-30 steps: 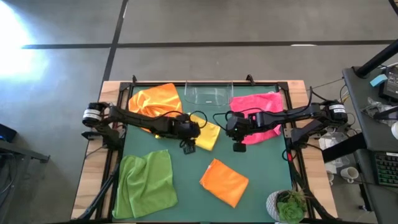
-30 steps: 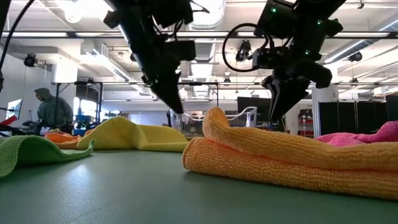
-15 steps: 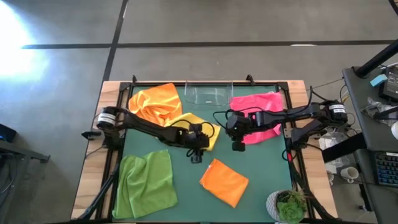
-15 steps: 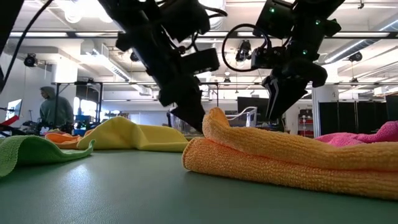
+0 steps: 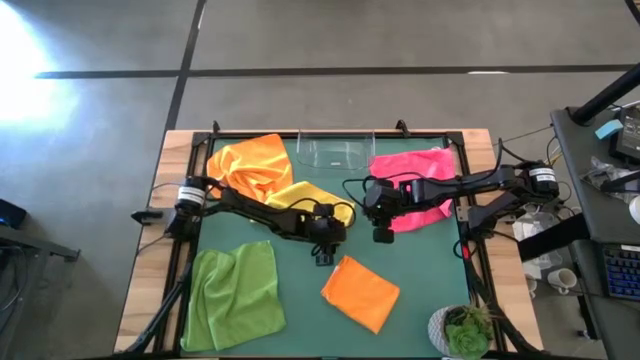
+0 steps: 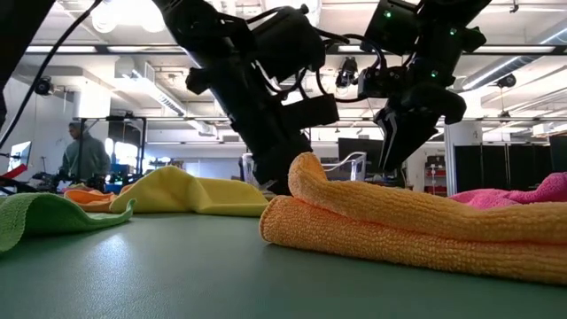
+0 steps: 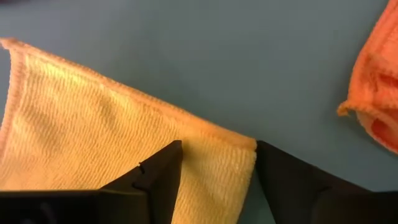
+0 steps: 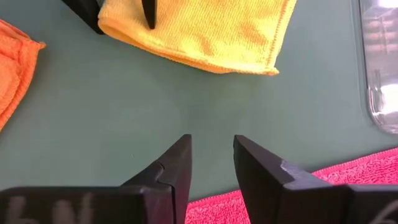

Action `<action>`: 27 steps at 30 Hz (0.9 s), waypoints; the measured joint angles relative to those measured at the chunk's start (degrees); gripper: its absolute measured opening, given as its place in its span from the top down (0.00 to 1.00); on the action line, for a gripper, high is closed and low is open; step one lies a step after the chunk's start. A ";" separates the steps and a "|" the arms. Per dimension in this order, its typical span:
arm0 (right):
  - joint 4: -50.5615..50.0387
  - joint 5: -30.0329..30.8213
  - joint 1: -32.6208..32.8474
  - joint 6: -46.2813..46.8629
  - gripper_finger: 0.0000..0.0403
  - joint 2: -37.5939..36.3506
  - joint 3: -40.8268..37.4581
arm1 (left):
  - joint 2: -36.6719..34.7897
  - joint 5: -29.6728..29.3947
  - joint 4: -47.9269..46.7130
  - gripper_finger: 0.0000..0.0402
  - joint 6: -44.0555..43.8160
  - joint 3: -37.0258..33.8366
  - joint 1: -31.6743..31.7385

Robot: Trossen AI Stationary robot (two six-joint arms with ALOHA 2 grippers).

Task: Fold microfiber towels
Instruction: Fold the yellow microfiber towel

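My left gripper (image 7: 214, 180) hangs low over the hemmed corner of the soft yellow microfiber towel (image 7: 112, 143), a ribbed, looped cloth with a stitched edge; my two dark fingers (image 7: 155, 177) stand wide apart astride that corner, with nothing pinched between them. Just beyond my fingertips the green table mat (image 7: 217, 56) lies bare, and past that gap sits the folded orange microfiber towel (image 5: 360, 291), thick and doubled, its nubby edge near but apart from the yellow one. My right gripper (image 8: 211, 165) hovers beside me over bare mat, fingers partly open and empty, the hot pink microfiber towel (image 8: 311, 186) just under it. Behind me lies the crumpled orange towel (image 5: 250, 160), touching the yellow cloth. The lime green towel (image 5: 236, 295) lies well apart.
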 joint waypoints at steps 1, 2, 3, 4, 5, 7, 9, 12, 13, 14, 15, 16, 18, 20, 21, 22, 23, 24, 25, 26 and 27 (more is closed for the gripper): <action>0.03 0.00 0.00 0.02 0.73 0.00 0.00 | 0.22 0.00 0.02 0.55 -0.03 0.33 -0.02; 0.02 0.00 0.00 0.05 0.73 0.00 0.00 | 0.24 0.02 -0.01 0.57 -0.32 0.40 -0.03; 0.02 0.00 0.00 0.07 0.73 0.00 0.00 | 0.24 0.05 -0.04 0.59 -0.89 0.42 -0.05; 0.02 0.00 0.00 0.11 0.72 0.00 0.00 | 0.24 0.07 -0.07 0.62 -1.44 0.42 -0.07; 0.02 0.00 0.00 0.11 0.72 0.00 0.00 | 0.04 0.14 -0.16 0.66 -1.46 0.40 -0.09; 0.00 0.00 0.00 0.11 0.72 0.00 0.00 | -0.11 0.65 -0.27 0.74 -1.44 0.38 -0.11; 0.02 0.00 0.00 -0.01 0.73 0.00 0.00 | -0.25 0.89 -0.82 0.83 -1.39 0.41 -0.16; 0.04 -0.02 0.00 -1.46 0.74 0.00 0.00 | -0.46 1.72 -2.13 0.96 -1.46 0.89 -0.20; 0.08 -0.04 0.00 -2.33 0.74 -0.02 0.00 | -0.60 1.74 -2.51 0.98 -1.48 0.97 -0.28; 0.13 -0.18 0.01 -3.57 0.75 -0.02 0.00 | -0.99 1.93 -3.06 0.98 -1.47 0.95 -0.46; 0.21 -0.70 0.11 -5.12 0.75 0.00 0.00 | -1.26 2.29 -3.84 0.98 -1.51 0.94 -0.61; 0.49 -1.61 0.25 -6.85 0.75 -0.02 -0.02 | -1.71 2.90 -4.50 0.98 -1.51 0.92 -0.71; 2.10 -3.69 0.74 -10.49 0.75 -0.02 -0.05 | -3.05 4.94 -6.13 0.98 -1.49 0.75 -0.85; 4.86 -5.06 1.22 -13.38 0.74 -0.02 -0.07 | -4.96 6.30 -6.85 0.99 -1.44 0.52 -1.05; 6.57 -5.47 1.51 -14.46 0.73 -0.02 -0.07 | -5.62 6.58 -6.90 0.99 -1.43 0.42 -1.17; 8.51 -6.02 1.69 -15.19 0.72 -0.02 -0.07 | -6.56 6.58 -7.03 0.99 -1.42 0.30 -1.29; 10.61 -6.69 1.68 -15.46 0.71 -0.02 -0.07 | -7.21 6.60 -7.73 0.99 -1.42 0.18 -1.31; 12.58 -7.66 1.78 -15.48 0.71 -0.02 -0.07 | -7.78 6.60 -8.03 1.00 -1.42 0.16 -1.36; 14.47 -8.86 1.77 -15.40 0.70 -0.02 -0.07 | -8.46 6.62 -8.17 1.00 -1.42 0.16 -1.36; 16.17 -10.31 1.77 -15.06 0.69 -0.02 -0.07 | -8.90 6.56 -8.68 1.00 -1.44 0.14 -1.34; 17.42 -11.63 1.77 -14.44 0.68 -0.02 -0.07 | -9.33 6.47 -8.50 1.00 -1.44 0.14 -1.33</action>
